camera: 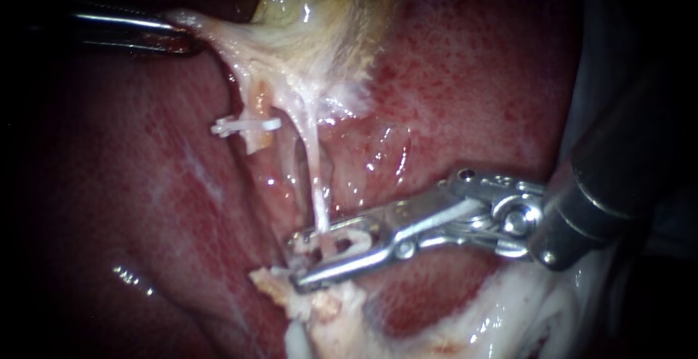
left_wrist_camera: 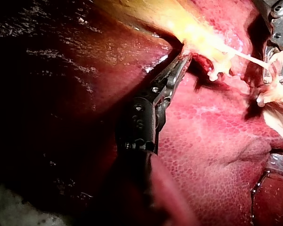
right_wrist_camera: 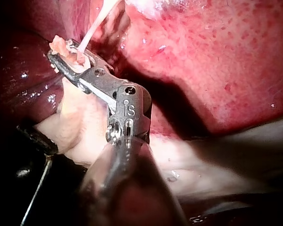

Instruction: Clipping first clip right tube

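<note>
Both right instrument (camera: pixel 297 261) jaws gape astride the right tube (camera: pixel 313 166), running twelve-to-six o'clock; left instrument (camera: pixel 183 38) clamps gallbladder (camera: pixel 327 10).

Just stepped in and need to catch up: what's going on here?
My left instrument has its jaws shut on the gallbladder at its edge, holding it stretched. My right instrument has its open jaws around the right tube, low down by the liver; no closed clip shows on that tube yet. The other tube already carries a white clip.
</note>
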